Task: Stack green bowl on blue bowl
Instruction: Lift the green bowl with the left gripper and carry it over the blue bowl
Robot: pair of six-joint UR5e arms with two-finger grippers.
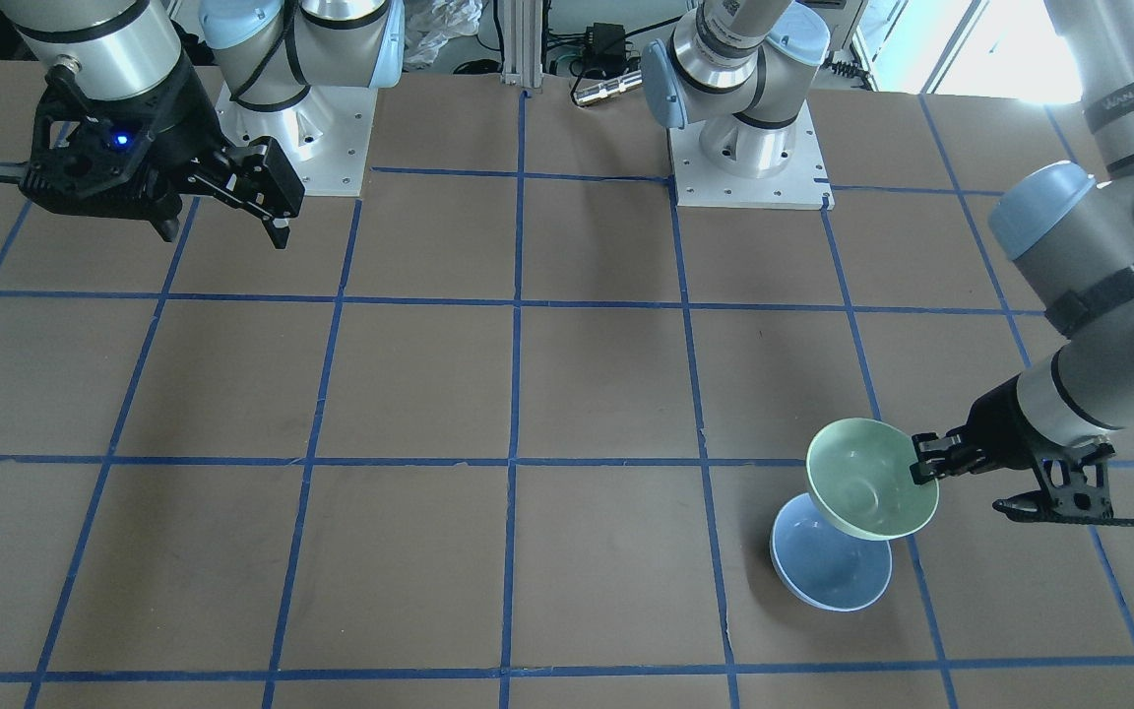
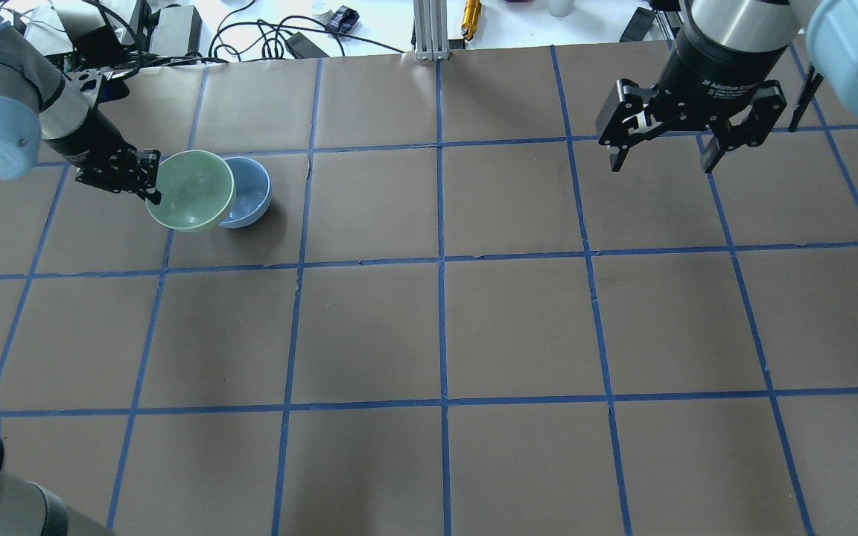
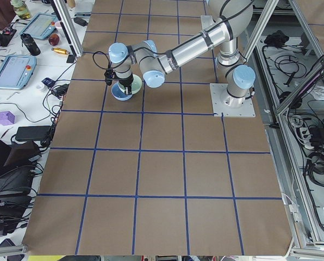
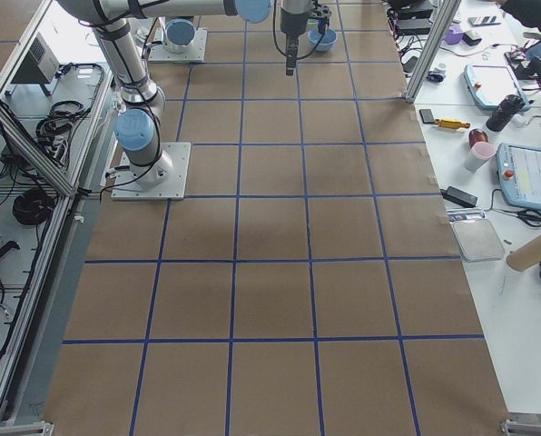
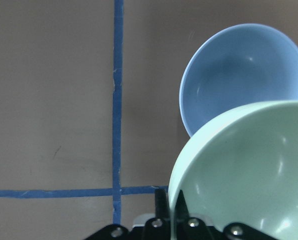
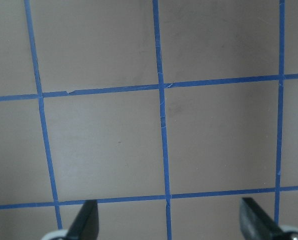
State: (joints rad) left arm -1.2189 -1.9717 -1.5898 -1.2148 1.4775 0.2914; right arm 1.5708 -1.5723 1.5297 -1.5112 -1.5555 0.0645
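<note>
The left tool (image 1: 926,463) grips the green bowl (image 1: 872,480) by its rim alone, one finger inside the wall and one outside, on the side nearest the wrist. That is the first weak spot. The bowl looks glossy and hangs out from a single pinch point, so a jolt could let it swivel in the fingers or slide out.

The green bowl is held off the bench (image 2: 518,313), seemingly tilted, and only partly over the blue bowl (image 1: 828,571). In the left wrist view it covers the lower right part of the blue bowl's mouth and leaves the rest open. Released here, its foot would likely land on the blue rim rather than in the hollow, and it could tip off or clatter down beside it.

The blue bowl sits loose on the bench just beyond. Lowering off-centre could push its wall sideways and skate it across the paper, or rock it up on one edge. The tilt also wants levelling, or one rim will strike first.

Far across the bench the right tool (image 2: 661,160) hangs with its fingers spread, holding nothing, well apart from both bowls; I judge no hazard there.
</note>
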